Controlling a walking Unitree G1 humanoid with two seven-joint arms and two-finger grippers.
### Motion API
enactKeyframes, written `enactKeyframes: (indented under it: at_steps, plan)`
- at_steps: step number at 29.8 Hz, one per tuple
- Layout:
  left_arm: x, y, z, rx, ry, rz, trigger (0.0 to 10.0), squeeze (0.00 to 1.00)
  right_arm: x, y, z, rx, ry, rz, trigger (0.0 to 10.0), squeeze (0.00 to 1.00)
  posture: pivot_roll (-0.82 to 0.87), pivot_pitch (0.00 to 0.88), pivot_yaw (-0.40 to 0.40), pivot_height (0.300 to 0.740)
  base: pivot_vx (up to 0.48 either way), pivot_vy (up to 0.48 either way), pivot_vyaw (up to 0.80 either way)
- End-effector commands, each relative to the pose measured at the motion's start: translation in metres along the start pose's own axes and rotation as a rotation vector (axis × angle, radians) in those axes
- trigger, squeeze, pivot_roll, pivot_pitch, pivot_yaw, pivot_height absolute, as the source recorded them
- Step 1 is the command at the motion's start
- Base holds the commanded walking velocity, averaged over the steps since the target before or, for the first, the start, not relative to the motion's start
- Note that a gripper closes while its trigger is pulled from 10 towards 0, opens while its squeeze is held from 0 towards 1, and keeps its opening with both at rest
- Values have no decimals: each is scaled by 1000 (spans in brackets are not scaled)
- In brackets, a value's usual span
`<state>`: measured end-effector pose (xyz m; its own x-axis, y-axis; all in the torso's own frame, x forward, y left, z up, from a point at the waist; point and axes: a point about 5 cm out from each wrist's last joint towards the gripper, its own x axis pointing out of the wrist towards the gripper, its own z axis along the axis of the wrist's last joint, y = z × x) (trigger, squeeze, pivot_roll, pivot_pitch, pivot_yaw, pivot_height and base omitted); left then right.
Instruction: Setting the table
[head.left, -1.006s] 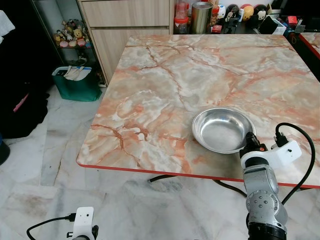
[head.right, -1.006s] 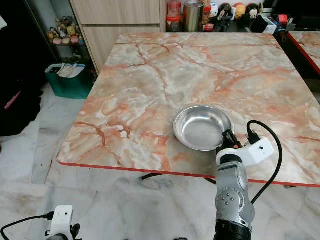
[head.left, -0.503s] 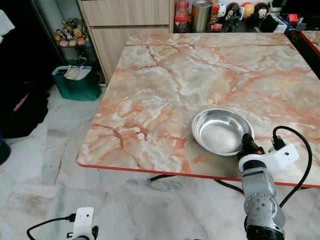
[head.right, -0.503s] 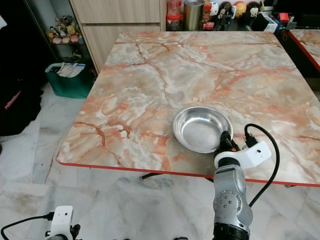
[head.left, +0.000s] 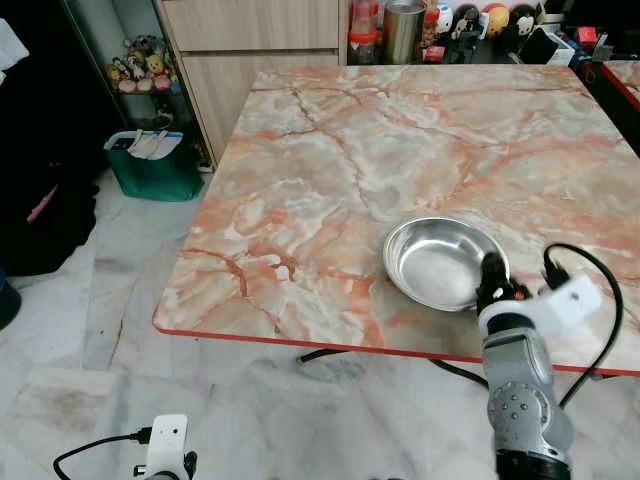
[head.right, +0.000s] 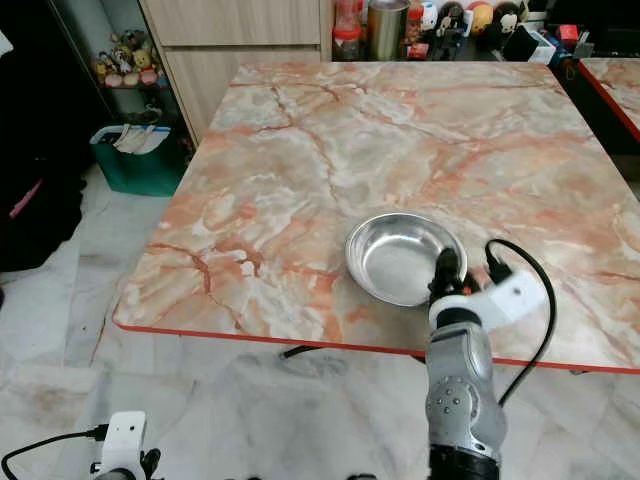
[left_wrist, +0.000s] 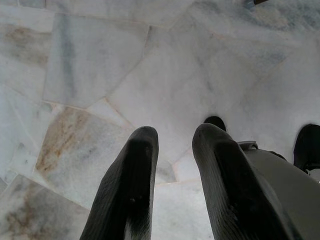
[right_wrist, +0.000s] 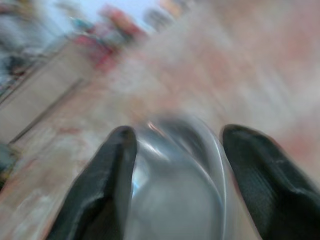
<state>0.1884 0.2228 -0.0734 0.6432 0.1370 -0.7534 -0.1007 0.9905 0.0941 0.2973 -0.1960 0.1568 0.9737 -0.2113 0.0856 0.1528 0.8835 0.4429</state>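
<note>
The right gripper (head.left: 491, 272) reaches up from below the table (head.left: 330, 150) edge to the steel bowl (head.left: 440, 262) near that edge, fingers (right_wrist: 107, 185) spread wide (blurred, seemingly straddling the rim). The left gripper (left_wrist: 172, 185) hangs toward the floor, fingers slightly parted.

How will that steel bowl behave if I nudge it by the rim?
The steel bowl is shiny, so it probably slides easily on the glossy marble table. Wide and shallow, it seems unlikely to tip. The open right tool may slip on its thin rim.
</note>
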Motion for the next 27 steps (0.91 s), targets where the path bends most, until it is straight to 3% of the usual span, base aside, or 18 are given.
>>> enactKeyframes:
  at_steps: [1, 5, 8, 14, 17, 21, 27]
  plan:
    - [-1, 5, -5, 0, 22, 10, 10000, 0, -1, 15, 11, -30, -66, 63, 10000, 0, -60, 119, 54, 740, 0, 0, 0]
    - [-2, 5, -6, -2, 23, 9, 10000, 0, 3, 22, 34, -81, -178, 82, 10000, 0, -59, 109, 52, 740, 0, 0, 0]
    - [-2, 4, -7, -7, 21, 4, 10000, 0, 4, 25, 39, -103, -191, 95, 10000, 0, -58, 99, 48, 740, 0, 0, 0]
    - [-2, 5, -9, -9, 22, 4, 10000, 0, 3, 25, 35, -134, -182, 104, 10000, 0, -61, 95, 46, 740, 0, 0, 0]
    - [-3, 5, -10, -5, 24, 5, 10000, 0, 3, 14, 15, -233, -119, 89, 10000, 0, -57, 101, 43, 740, 0, 0, 0]
    - [-2, 4, -9, -4, 25, 10, 10000, 0, 1, 21, 7, -403, -107, 164, 10000, 0, -57, 108, 42, 740, 0, 0, 0]
    - [-2, 4, -7, 14, 19, 18, 10000, 0, 3, 29, 9, -457, -111, 207, 10000, 0, -61, 115, 42, 740, 0, 0, 0]
